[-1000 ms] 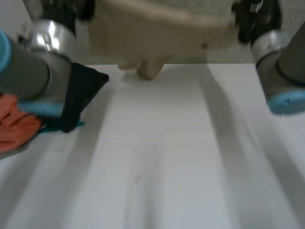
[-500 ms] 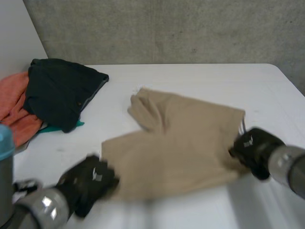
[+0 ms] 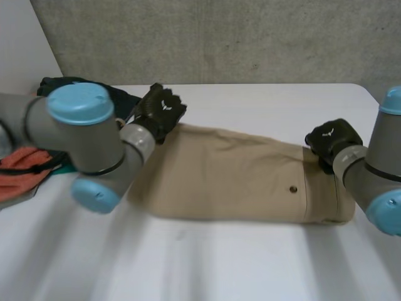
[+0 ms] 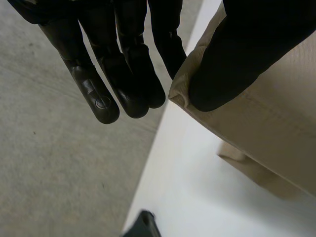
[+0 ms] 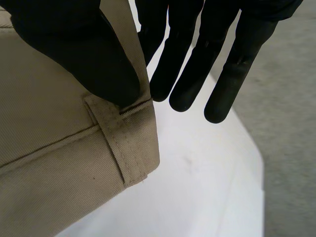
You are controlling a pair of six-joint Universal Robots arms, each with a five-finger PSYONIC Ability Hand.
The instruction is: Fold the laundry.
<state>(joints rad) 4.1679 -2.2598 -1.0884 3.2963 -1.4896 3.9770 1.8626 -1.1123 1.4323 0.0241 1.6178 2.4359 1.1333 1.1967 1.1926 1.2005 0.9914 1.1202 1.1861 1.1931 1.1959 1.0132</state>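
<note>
A pair of beige trousers hangs from both hands above the white table, legs folded together, waistband with a button toward the right. My left hand is at the far corner of the leg end. There its thumb presses the beige hem against straight fingers. My right hand is at the far corner of the waistband. Its thumb pins the waistband beside a belt loop against the straight fingers behind the cloth.
A dark garment and an orange cloth are piled at the table's left side, partly behind my left arm. A concrete wall runs behind the table. The table's right edge is close to my right hand.
The trousers, held up high a second ago, have swung down and now hang stretched between the hands above the table. Both hands have moved down with them.
</note>
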